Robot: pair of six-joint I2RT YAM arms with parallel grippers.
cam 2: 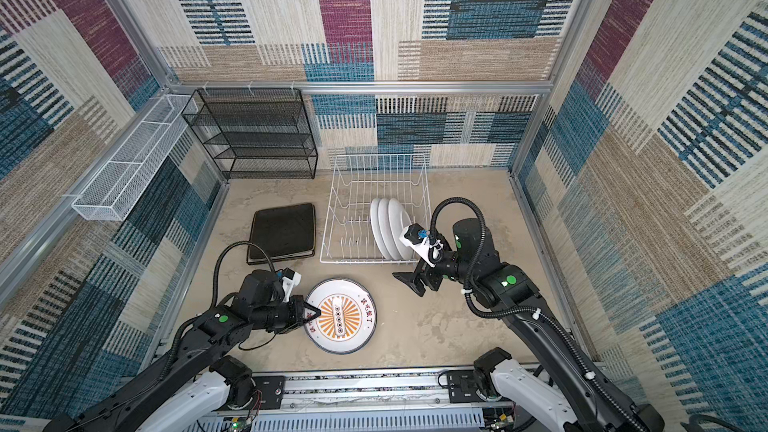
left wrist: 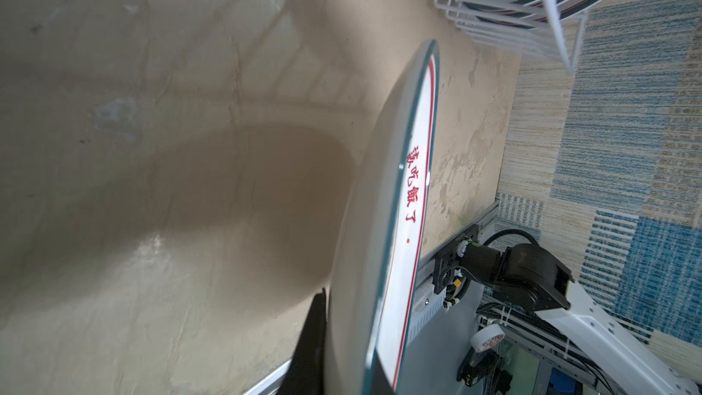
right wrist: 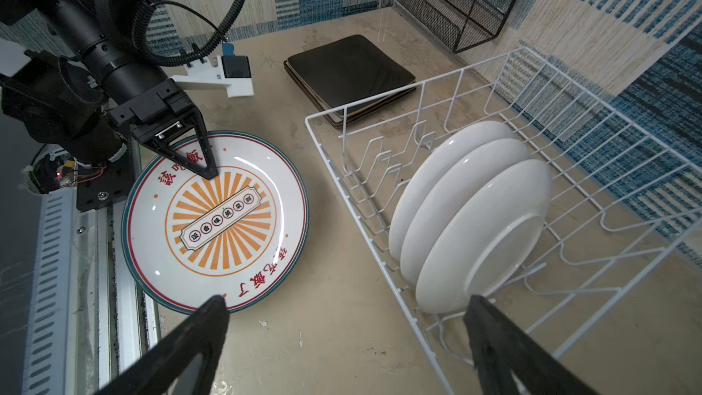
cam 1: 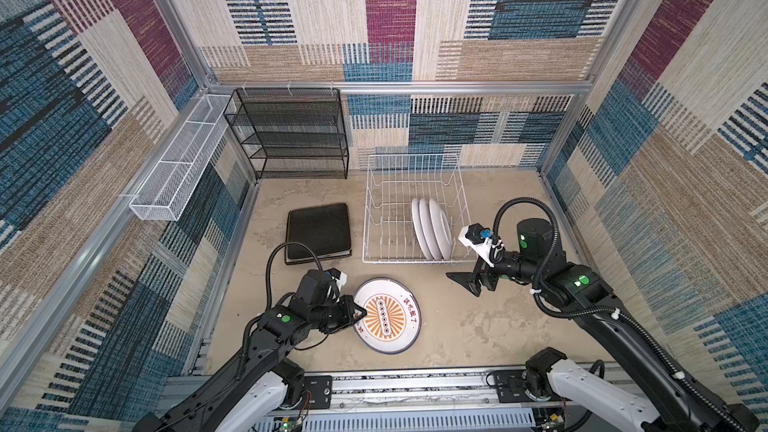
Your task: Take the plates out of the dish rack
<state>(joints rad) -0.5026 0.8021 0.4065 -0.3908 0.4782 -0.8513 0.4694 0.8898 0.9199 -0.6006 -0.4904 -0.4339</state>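
Note:
A round white plate (cam 1: 388, 317) (cam 2: 343, 317) (right wrist: 216, 222) with a dark rim and an orange sunburst lies face up, low over the front of the table. My left gripper (cam 1: 360, 314) (cam 2: 312, 314) (left wrist: 347, 359) is shut on its left rim. Three round plates (cam 1: 432, 228) (cam 2: 390, 228) (right wrist: 475, 214) stand on edge in the white wire dish rack (cam 1: 374, 201) (cam 2: 338, 201) (right wrist: 308, 120). A stack of square plates (cam 1: 319, 232) (cam 2: 284, 232) (right wrist: 349, 70) lies black backs up, left of the rack. My right gripper (cam 1: 463, 284) (cam 2: 409, 284) (right wrist: 347, 305) hangs open and empty by the rack's near right corner.
A black mesh shelf unit (cam 1: 291, 130) stands at the back wall. A long white mesh basket (cam 1: 178, 168) hangs on the left wall. The metal rail (cam 1: 415, 388) carrying both arm bases runs along the front edge, close to the held plate.

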